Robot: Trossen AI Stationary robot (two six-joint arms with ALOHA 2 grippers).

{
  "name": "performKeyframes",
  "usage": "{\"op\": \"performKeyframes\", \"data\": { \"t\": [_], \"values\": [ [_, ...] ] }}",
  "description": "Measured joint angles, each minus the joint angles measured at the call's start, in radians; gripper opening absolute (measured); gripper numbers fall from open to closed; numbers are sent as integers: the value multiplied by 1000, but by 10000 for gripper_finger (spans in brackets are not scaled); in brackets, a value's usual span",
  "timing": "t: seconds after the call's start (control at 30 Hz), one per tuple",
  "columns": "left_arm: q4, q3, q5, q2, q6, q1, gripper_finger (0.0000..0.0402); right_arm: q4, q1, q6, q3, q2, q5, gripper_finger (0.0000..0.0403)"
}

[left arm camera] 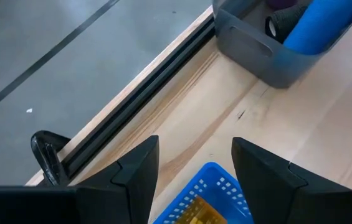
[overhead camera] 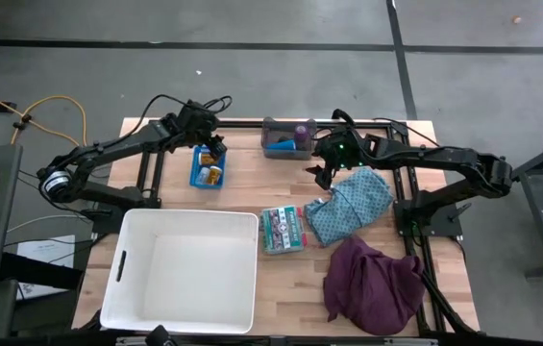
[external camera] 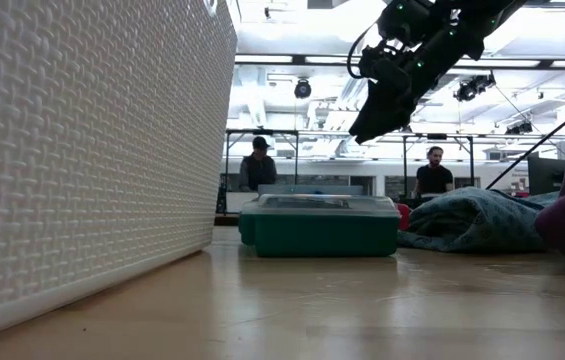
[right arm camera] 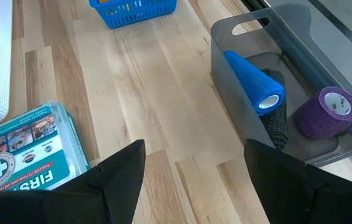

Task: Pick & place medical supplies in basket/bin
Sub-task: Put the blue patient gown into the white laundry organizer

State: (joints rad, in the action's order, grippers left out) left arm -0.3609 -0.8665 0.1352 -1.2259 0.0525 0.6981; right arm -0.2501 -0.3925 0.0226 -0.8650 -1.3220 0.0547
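A blue roll [right arm camera: 253,81] and a purple roll [right arm camera: 327,112] lie in a grey bin [overhead camera: 287,138] at the table's far edge. Orange bottles [overhead camera: 211,174] lie in a small blue basket [overhead camera: 208,169]. A teal patterned cloth [overhead camera: 351,205] and a maroon cloth [overhead camera: 372,284] lie on the table at the right. My left gripper [left arm camera: 194,163] is open above the blue basket's far end. My right gripper [right arm camera: 194,165] is open in the air just right of the grey bin; it also shows in the low view [external camera: 377,110].
A large white bin [overhead camera: 185,270] stands at the near left. A teal first-aid box [overhead camera: 283,230] lies at mid-table, between the white bin and the teal cloth. People stand in the room beyond the table [external camera: 258,160].
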Motion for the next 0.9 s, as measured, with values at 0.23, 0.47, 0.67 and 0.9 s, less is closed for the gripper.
{"op": "performKeyframes", "data": {
  "t": [0.23,0.47,0.67,0.9],
  "values": [
    [-28,0,-12,0,-21,-44,194,0,0,0,0,0,0,262],
    [-31,0,-10,0,-25,-89,194,0,0,0,0,0,0,262],
    [-27,0,-8,0,-27,-90,194,0,0,0,0,0,0,262],
    [-25,0,-7,0,-26,-90,194,0,0,0,0,0,0,262]
  ]
}}
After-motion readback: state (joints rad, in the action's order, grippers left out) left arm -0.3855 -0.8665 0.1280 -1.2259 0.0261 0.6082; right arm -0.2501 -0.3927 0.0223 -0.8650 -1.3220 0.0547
